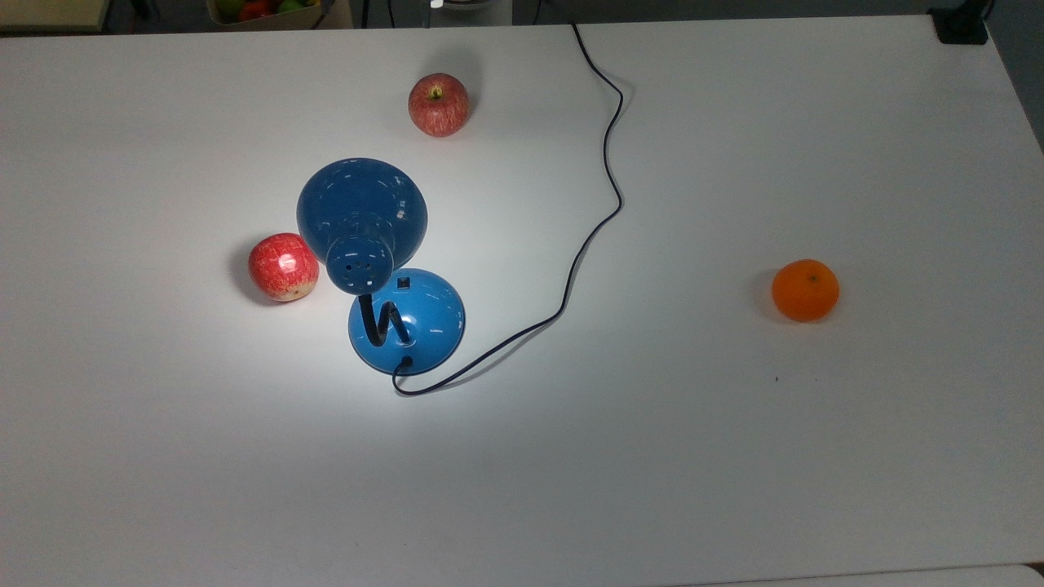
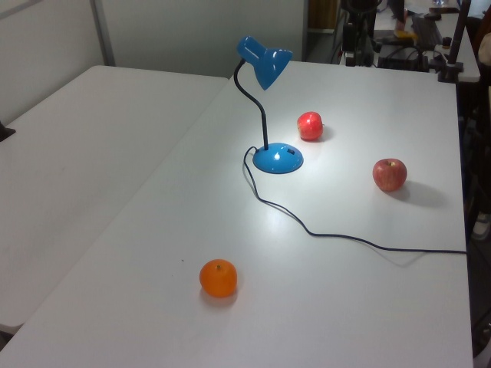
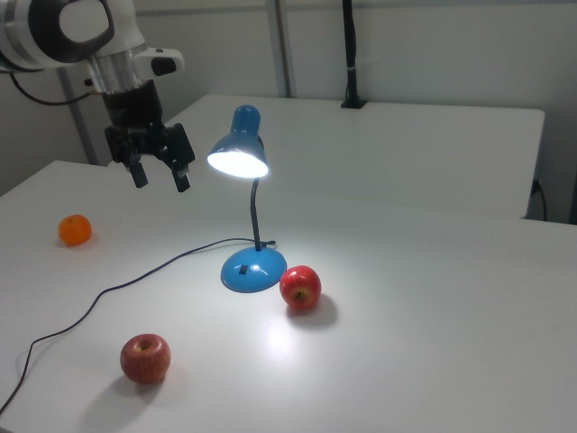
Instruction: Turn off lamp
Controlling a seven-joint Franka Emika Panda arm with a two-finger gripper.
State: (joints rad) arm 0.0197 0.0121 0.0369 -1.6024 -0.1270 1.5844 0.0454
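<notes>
Jaws spread, pinching nothing: in the right view we see the black two-finger gripper hanging in the air at about 9 o'clock from the lit shade, well apart from the glossy blue desk lamp with dome shade and bent black gooseneck. Lamp is on; bright pool on the white table around its round base. In the top view the base sits left of centre, with the small black switch at roughly 12 o'clock on the dome and the thin black cord leaving at 6 o'clock and snaking off toward 1 o'clock. We judge the lamp light and top-heavy, its glossy shell slippery, its gooseneck springy, so we should not grab it. Press the switch with one fingertip, straight down, so the base does not skate or tip. Shade overhangs the base at 11 o'clock, so we come in from 1–2 o'clock. One red apple lies just beside the base at 9 o'clock, a second red apple near at 12, a round orange well apart at 3.
</notes>
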